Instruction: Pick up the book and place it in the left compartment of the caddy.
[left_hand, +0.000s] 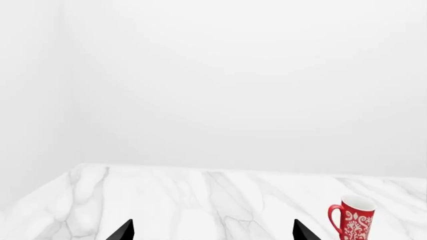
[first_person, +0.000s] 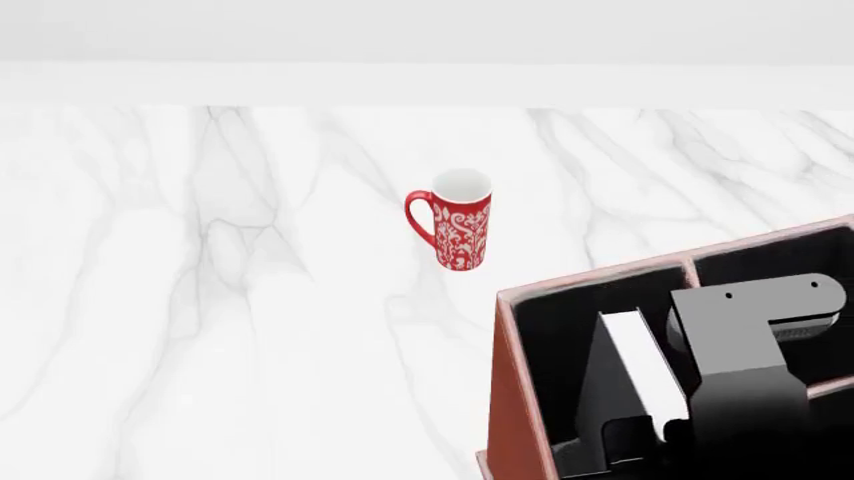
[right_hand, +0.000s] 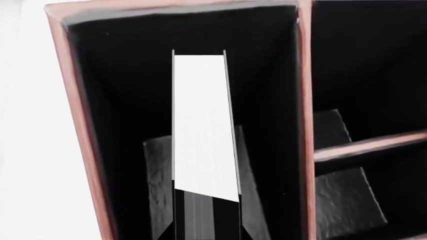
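Observation:
The black book (right_hand: 200, 120) shows its white page edges and stands inside the long left compartment (right_hand: 113, 100) of the reddish-brown caddy (right_hand: 75, 125). My right gripper (right_hand: 205, 222) is shut on the book's near end, one finger on each cover. In the head view the book (first_person: 638, 365) leans inside the left compartment (first_person: 561, 340) of the caddy (first_person: 511, 400), with my right gripper (first_person: 627, 435) above it. My left gripper (left_hand: 213, 232) is open and empty above the marble table, away from the caddy.
A red-and-white patterned mug (first_person: 454, 220) stands on the marble table (first_person: 200, 300) behind and left of the caddy; it also shows in the left wrist view (left_hand: 351, 219). Two smaller caddy sections (right_hand: 367, 90) lie right of a divider. A white wall is behind.

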